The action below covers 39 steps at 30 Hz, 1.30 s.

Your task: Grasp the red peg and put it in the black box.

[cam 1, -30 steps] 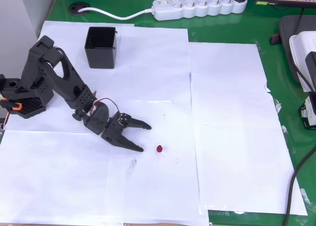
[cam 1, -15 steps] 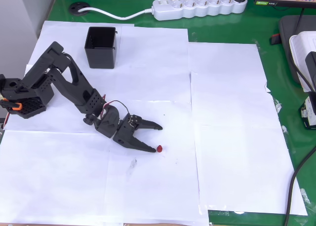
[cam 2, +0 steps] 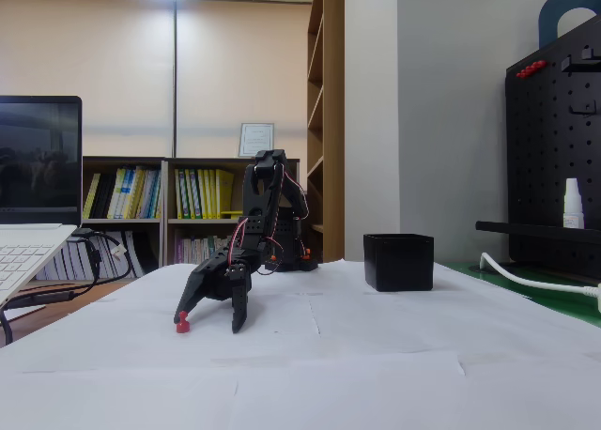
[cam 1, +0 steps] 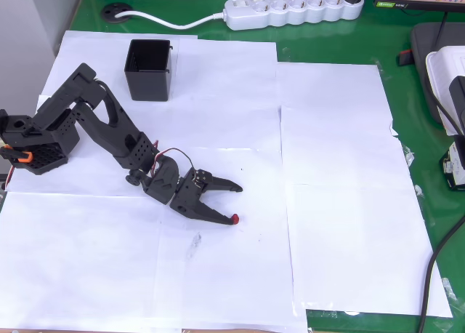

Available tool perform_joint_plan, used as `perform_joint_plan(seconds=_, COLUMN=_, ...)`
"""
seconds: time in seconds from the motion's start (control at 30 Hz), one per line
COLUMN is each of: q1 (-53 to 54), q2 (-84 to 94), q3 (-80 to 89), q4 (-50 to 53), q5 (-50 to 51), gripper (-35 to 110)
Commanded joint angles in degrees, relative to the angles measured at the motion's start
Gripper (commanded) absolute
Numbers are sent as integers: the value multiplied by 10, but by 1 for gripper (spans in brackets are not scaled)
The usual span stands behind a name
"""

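The tiny red peg lies on the white paper, right against the tip of the lower finger in the overhead view. In the fixed view the red peg sits under the left fingertip. My gripper is open and low over the paper, its other finger well apart from the peg. Seen from the fixed view, the gripper points down at the table. The black box stands upright at the back left, far from the gripper. It is right of the arm in the fixed view, where the black box shows its straight walls.
White paper sheets cover a green mat. The arm's base block sits at the left edge. A white power strip and cable lie at the back. A laptop and a black pegboard flank the table.
The arm has stretched to the right and lowered. Its open gripper moved from left of the peg until the lower fingertip reached the peg. The peg has stayed in place.
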Motion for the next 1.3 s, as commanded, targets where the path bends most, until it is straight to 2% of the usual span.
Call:
perform_joint_plan(seconds=0.0, q1=22, q2=11, q3=6, q4=-2, q5=-18, gripper=32)
perform_joint_plan(seconds=0.43, q1=59, q2=21, q3=23, q4=-4, q5=-20, gripper=32)
perform_joint_plan(seconds=1.27, q1=58, q2=24, q3=40, q4=1, q5=4, gripper=28)
